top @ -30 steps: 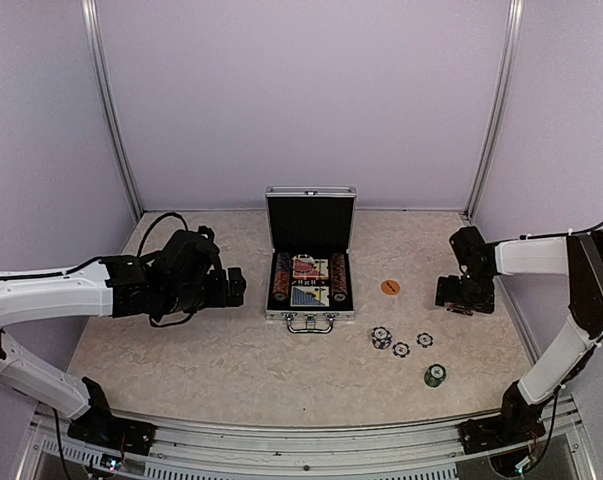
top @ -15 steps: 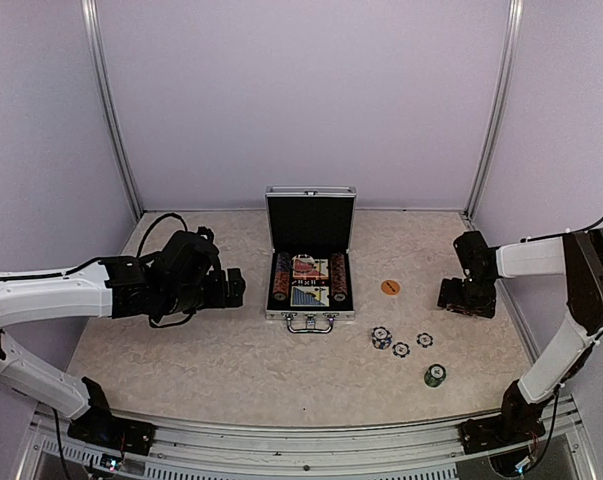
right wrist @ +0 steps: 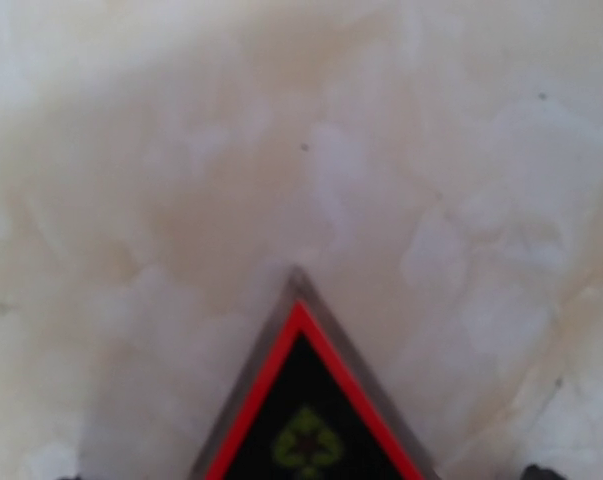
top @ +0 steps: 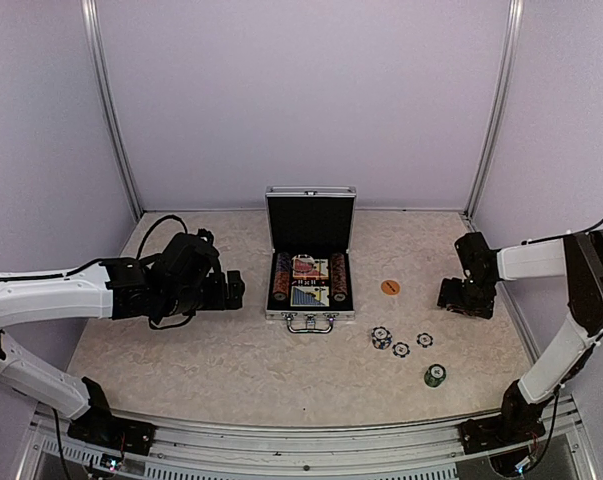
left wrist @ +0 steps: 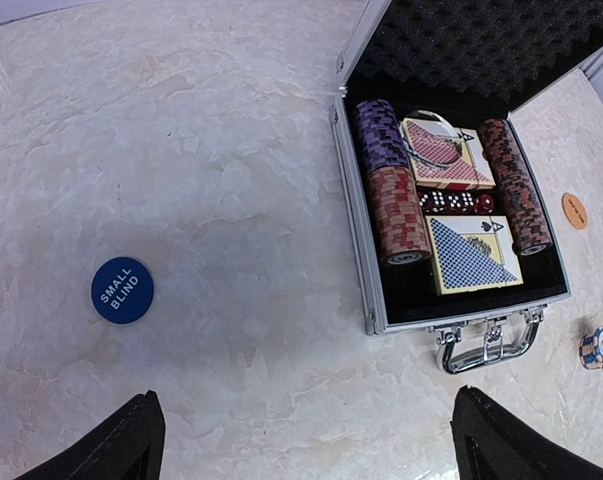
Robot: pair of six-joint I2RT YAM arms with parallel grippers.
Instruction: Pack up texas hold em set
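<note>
Open case (top: 310,258) in the middle of the table (top: 231,360), unmoved, holding chip rows (left wrist: 399,215), decks (left wrist: 471,255) and red dice (left wrist: 451,203). Left gripper (top: 235,288) hovers left of it, fingers wide apart, barely shifted since a second ago. Right gripper (top: 461,298), low near the right wall, has edged slightly right. A black, red-edged corner (right wrist: 306,430) shows under its camera; its grip cannot be told. Loose chips (top: 401,349), orange disc (top: 390,287) and blue disc (left wrist: 122,290) lie outside, unmoved.

The left arm (top: 51,298) stretches in from the left side, forearm level, and the left claw (top: 233,288) points down with its fingers (left wrist: 121,445) spread wide. The right arm (top: 539,258) folds inward, the right claw (top: 465,298) low at the worktop (top: 231,370), grip unclear
</note>
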